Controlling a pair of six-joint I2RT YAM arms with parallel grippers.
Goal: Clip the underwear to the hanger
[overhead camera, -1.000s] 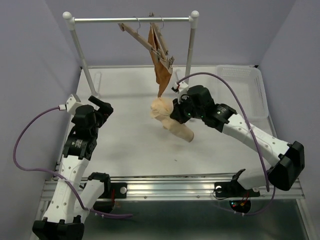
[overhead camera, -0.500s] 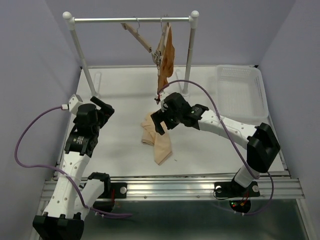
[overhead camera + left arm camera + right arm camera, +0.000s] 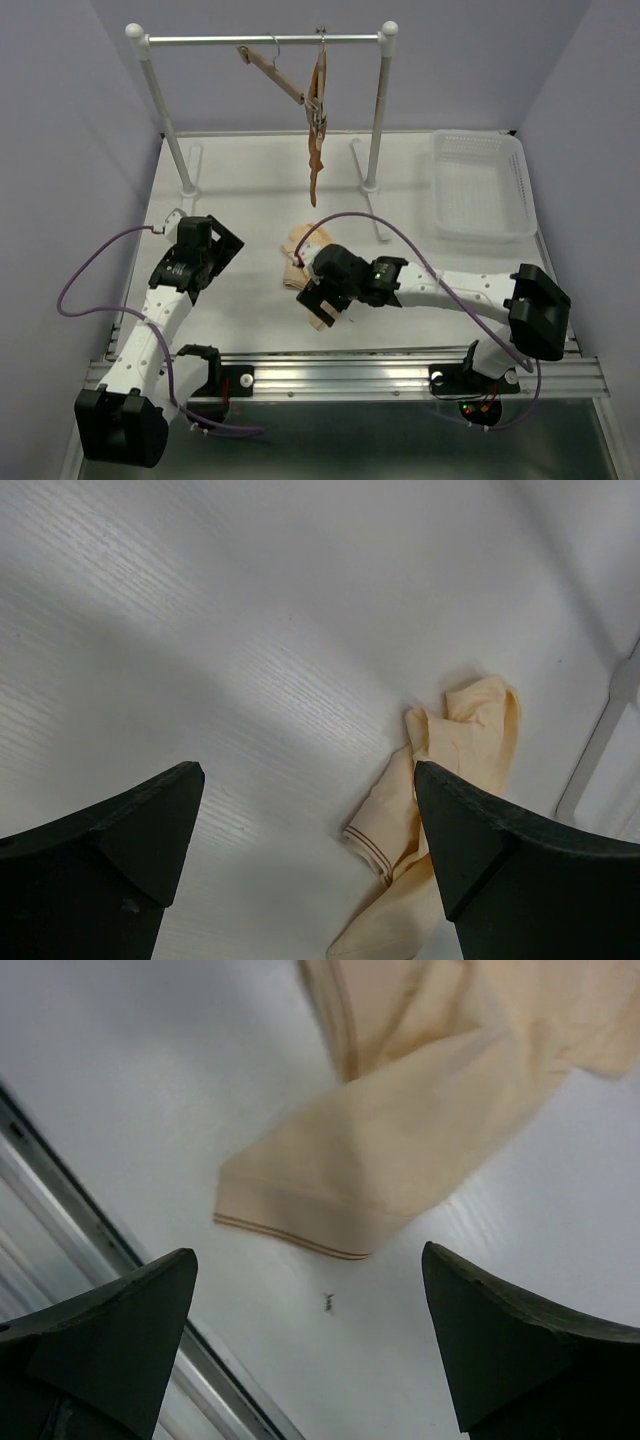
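The underwear [image 3: 296, 248], pale beige and crumpled, lies on the white table near its middle. My right gripper [image 3: 322, 300] hangs open just above its near end and hides part of it. In the right wrist view the underwear [image 3: 430, 1090] lies free beyond the spread fingers, its striped hem nearest. My left gripper [image 3: 224, 247] is open, low over the table to the left, facing the underwear [image 3: 455, 770]. The hanger [image 3: 272, 72], bare light wood, hangs tilted from the rail by its wire hook.
A rust-brown garment [image 3: 315, 165] hangs from a second wooden hanger [image 3: 318, 95] on the metal rail [image 3: 265, 40]. The rack's posts [image 3: 378, 110] stand at the back. A white basket [image 3: 478, 185] sits at the back right. The table's metal front rail [image 3: 120, 1260] lies close to my right gripper.
My right gripper opened and let go of the underwear, which dropped to the table, then moved toward the near edge. The left arm dipped lower. The rust-brown garment swung on the rail.
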